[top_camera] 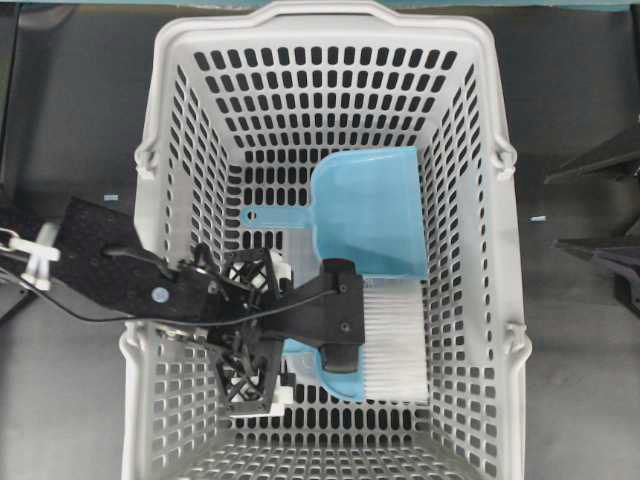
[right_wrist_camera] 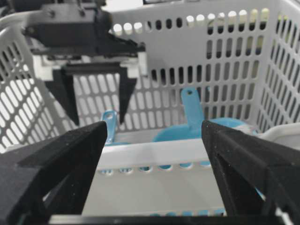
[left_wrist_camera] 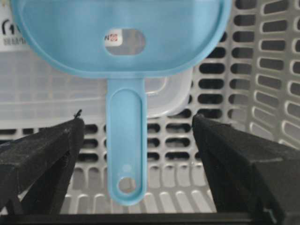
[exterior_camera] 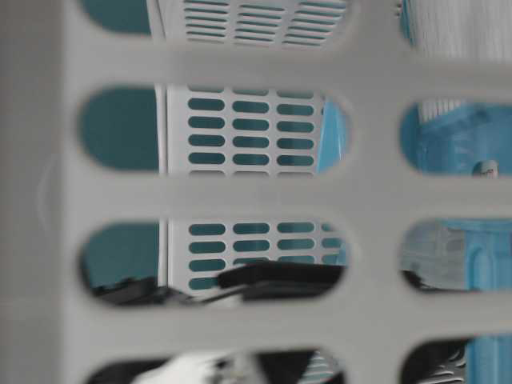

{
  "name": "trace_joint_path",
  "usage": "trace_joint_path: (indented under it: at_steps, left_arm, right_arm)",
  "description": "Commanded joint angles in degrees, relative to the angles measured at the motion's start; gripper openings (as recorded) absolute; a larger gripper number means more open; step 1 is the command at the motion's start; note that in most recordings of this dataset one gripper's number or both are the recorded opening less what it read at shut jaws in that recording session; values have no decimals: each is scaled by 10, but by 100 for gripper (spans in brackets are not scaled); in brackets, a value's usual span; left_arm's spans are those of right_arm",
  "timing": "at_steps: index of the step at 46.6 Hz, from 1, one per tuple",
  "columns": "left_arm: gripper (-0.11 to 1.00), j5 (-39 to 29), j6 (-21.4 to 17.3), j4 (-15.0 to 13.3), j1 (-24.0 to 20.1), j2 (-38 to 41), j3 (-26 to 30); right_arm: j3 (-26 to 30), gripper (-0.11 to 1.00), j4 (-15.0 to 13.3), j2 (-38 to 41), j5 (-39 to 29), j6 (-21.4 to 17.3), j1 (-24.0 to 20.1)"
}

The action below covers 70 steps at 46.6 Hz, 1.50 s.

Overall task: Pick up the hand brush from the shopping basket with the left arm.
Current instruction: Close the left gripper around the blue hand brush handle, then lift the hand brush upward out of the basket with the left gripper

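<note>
The hand brush (top_camera: 395, 335) has a light-blue back and handle and white bristles. It lies on the floor of the grey shopping basket (top_camera: 190, 150), with its handle pointing left. My left gripper (top_camera: 282, 332) is inside the basket, open wide, with one finger on each side of the handle end. In the left wrist view the blue handle (left_wrist_camera: 124, 140) with its hanging hole lies between the two black fingers (left_wrist_camera: 47, 150), untouched. The right wrist view shows the left gripper (right_wrist_camera: 99, 122) over the handle (right_wrist_camera: 108, 123). My right gripper (right_wrist_camera: 153, 125) is open and empty outside the basket wall.
A light-blue dustpan (top_camera: 370, 210) lies in the basket beside the brush, and its handle (top_camera: 250, 215) points left, just beyond the left gripper. The basket walls (left_wrist_camera: 262, 93) stand close round the left gripper. The table-level view is blocked by the basket lattice (exterior_camera: 256, 192).
</note>
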<state>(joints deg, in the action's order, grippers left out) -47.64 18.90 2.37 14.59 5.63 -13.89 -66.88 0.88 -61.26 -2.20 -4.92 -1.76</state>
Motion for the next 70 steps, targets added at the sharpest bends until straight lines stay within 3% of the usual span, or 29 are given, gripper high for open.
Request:
trace_joint_path:
  at_steps: [1,33,60,66,70]
  left_arm:
    - [90,2,11,1,2,4,-2]
    - [90,10,11,2,2,39,-47]
    - [89,32,12,1,2,55,-45]
    - [82,36,16,2,2,55,-45]
    - [62,44,11,2,4,54,-46]
  right_arm:
    - [11,78,0,4,2,0,-2]
    - [4,77,0,4,1,-3,-3]
    - [-2,77,0,4,2,-3,-3]
    - [-3,77,1,4,4,-3,-2]
    - [-4,77,0,4,5,-3,-3]
